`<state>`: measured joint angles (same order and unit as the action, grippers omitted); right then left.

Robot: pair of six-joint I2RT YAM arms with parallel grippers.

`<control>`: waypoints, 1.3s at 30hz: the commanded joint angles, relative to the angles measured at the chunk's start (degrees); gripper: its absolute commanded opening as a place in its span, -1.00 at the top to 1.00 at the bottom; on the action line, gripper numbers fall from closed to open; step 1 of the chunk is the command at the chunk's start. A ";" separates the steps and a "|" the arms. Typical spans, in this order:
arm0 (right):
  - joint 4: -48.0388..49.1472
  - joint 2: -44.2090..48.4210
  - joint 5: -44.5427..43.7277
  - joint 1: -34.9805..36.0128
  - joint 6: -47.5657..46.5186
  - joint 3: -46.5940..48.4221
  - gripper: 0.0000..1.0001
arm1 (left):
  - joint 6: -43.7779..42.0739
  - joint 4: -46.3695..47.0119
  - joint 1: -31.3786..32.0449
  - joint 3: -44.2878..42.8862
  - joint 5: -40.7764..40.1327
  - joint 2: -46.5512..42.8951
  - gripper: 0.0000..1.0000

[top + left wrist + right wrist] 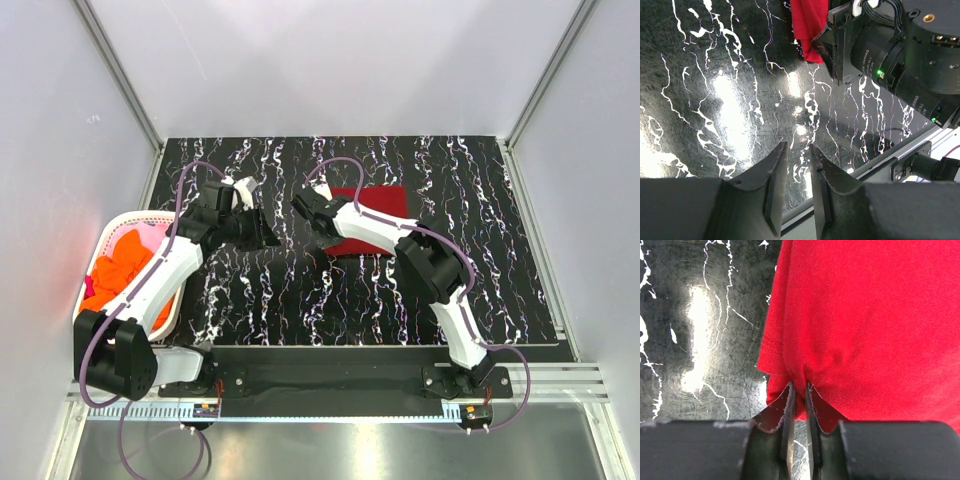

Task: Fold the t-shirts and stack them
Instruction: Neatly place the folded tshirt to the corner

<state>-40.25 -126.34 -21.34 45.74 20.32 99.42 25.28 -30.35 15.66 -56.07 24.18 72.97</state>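
Slippage is the main worry: the right gripper [799,396] has its jaws pressed together on only a small pucker at the lower edge of the dark red t-shirt [865,315]. The cloth bunches right at the fingertips, so a pull could let the fold slide out. It could also catch just the top layer and peel the folded bundle open. In the overhead view that shirt lies as a flat rectangle on the black marbled table [300,300], a little right of centre and toward the upper part of the frame. A drag along the surface rather than a lift would likely skew or unfold it. The left gripper [797,150] hangs just left of centre in the overhead view, jaws a narrow way apart with nothing between them. Its own camera shows the right wrist housing [890,55] close by in the upper right, so a careless swing from either side risks a knock. The orange t-shirt [120,272] and pink t-shirt [150,235] sit heaped in the white basket [130,216] at the left edge, not yet folded.
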 commanded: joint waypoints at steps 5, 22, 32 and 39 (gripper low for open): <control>-4.31 -4.69 -4.49 0.67 -1.51 0.95 0.67 | -0.58 1.34 -0.28 -0.61 0.34 0.68 0.42; -2.21 -3.65 -4.50 -16.98 -11.08 -3.35 0.68 | -1.19 1.34 -0.37 0.09 1.57 -0.02 0.41; -1.50 -9.88 -1.78 -28.59 -14.16 7.62 0.68 | -1.81 1.34 -0.37 0.27 2.45 -0.72 0.40; -4.57 -17.00 -1.16 -34.12 -16.71 20.63 0.69 | -1.99 1.34 -0.37 0.00 2.80 -0.46 0.40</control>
<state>-42.94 -138.12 -24.27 14.52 5.63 116.51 24.36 -30.33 15.66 -55.55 25.41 73.52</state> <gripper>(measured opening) 0.159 0.298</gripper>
